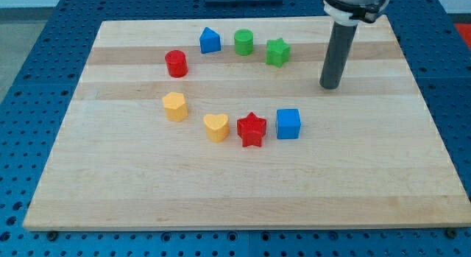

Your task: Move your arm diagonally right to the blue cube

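Tip: my tip (330, 87) rests on the desk (368, 176) near its right edge, holding nothing and touching no block.
Blue cube: blue cube (288, 124) sits mid-desk, toward the bottom-left of my tip, well apart.
Neighbour: red star (251, 129) just beside the cube, not touching.
Containers: none in view.

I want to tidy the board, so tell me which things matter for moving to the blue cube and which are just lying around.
Job: blue cube; my tip, up and to the view's right of it, apart.

Lying about: red star, yellow heart, yellow block, red cylinder, blue block, green cylinder, green star.
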